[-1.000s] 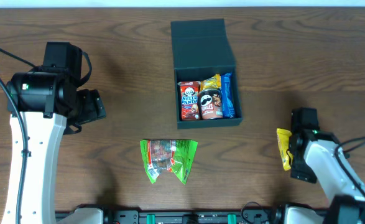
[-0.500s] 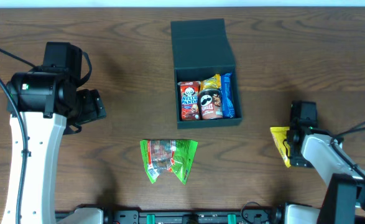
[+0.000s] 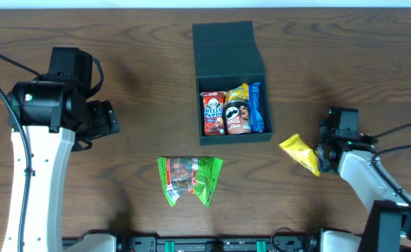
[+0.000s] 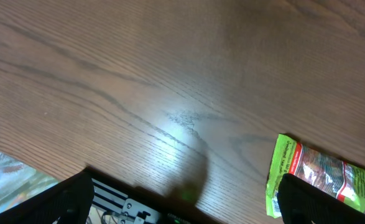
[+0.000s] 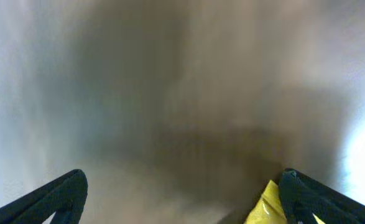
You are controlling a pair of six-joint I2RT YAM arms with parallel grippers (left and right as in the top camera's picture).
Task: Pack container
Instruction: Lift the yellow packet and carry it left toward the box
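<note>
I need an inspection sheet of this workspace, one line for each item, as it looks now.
Surface: brown wooden table, no spill seen.
Job's things: dark teal-green square box, lid open, four snacks inside; yellow snack packet and green snack packet on the table outside.
Clutter: nothing seen.
Tools: left tool open, empty; right tool open, yellow packet at its fingers.
Cables: black cables at both arms.
Surroundings: black rail along the near edge.
</note>
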